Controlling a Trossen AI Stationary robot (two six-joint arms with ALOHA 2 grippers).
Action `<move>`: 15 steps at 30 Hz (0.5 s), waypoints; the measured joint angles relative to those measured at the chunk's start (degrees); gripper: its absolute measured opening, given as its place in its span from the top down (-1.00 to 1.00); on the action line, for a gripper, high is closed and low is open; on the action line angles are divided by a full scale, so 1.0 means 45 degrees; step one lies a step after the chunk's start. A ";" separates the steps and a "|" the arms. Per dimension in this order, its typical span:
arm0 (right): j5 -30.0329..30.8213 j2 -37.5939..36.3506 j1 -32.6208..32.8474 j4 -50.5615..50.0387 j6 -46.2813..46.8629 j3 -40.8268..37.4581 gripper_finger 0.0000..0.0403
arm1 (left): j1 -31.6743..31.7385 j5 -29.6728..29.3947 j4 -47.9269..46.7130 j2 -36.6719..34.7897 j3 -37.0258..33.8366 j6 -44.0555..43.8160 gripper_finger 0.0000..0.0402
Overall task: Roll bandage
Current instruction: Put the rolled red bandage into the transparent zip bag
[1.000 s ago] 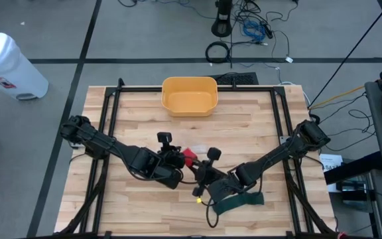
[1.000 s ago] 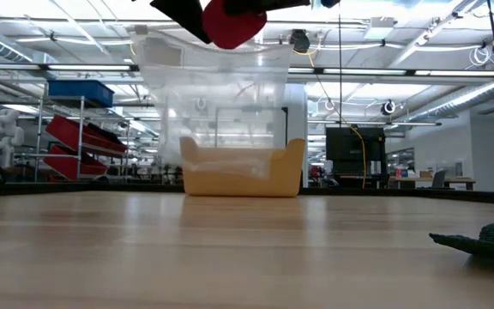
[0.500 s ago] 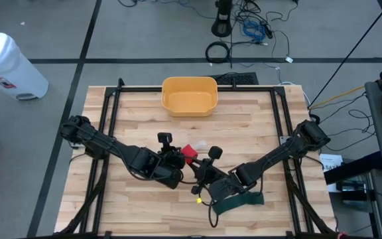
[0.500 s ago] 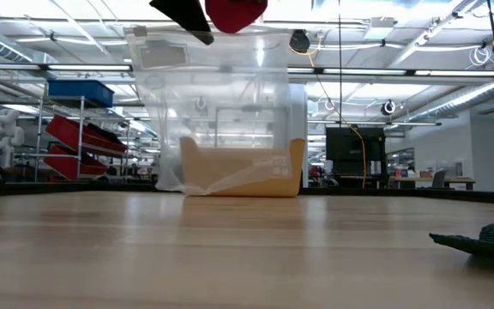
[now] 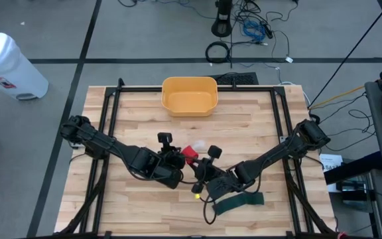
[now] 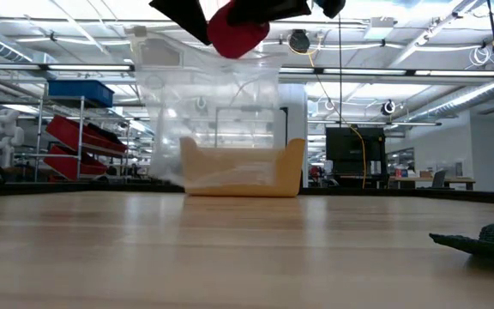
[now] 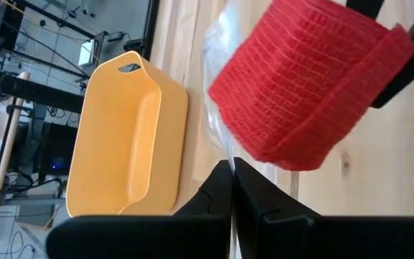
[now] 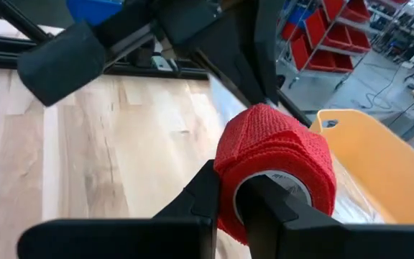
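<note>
A red bandage roll [image 5: 189, 154] hangs over the middle of the table with my right gripper [image 8: 234, 198] shut on it. It shows again at the top of the low view [image 6: 238, 30]. Just under the roll hangs a clear plastic bag [image 6: 217, 120], and my left gripper [image 7: 232, 169] is shut on it. The bag's lower end reaches down to about the table top. Whether the roll is inside the bag's mouth cannot be told. A dark green bandage [image 5: 239, 202] lies flat on the table near the front edge, right of centre. My left gripper pinches the bag's thin film [image 7: 220, 137] between its shut fingers, near the bag's top. It slants down from the table's left. The bag hangs slack below it. My right gripper has one finger [image 8: 268, 212] inside the roll's hollow core and the other [image 8: 203, 198] outside. The red wall [image 8: 226, 216] sits between them. It comes nearly level from the table's right, and the roll is lifted clear.
A yellow bin [image 5: 190, 95] stands at the far edge, centre, behind the bag in the low view [image 6: 243, 172]. A black frame [image 5: 108, 126] rims the table. Bare wood lies left and right of the arms.
The red roll rose a little with my right gripper and came back down to about where it was. The clear bag's lower part swung out to the left and now shows beyond the roll, toward the bin. Both grippers have stayed shut.
</note>
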 joint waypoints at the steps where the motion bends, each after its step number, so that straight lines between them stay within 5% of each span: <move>1: -0.0130 0.0000 -0.0002 -0.0073 0.0095 0.0000 0.82 | -0.0004 0.0000 0.0000 0.0000 0.0000 0.0000 0.99; 15: -0.0491 -0.0024 0.0011 0.0840 -0.0500 0.0000 0.82 | 0.0000 0.0277 0.0613 0.0000 0.0000 0.0389 0.99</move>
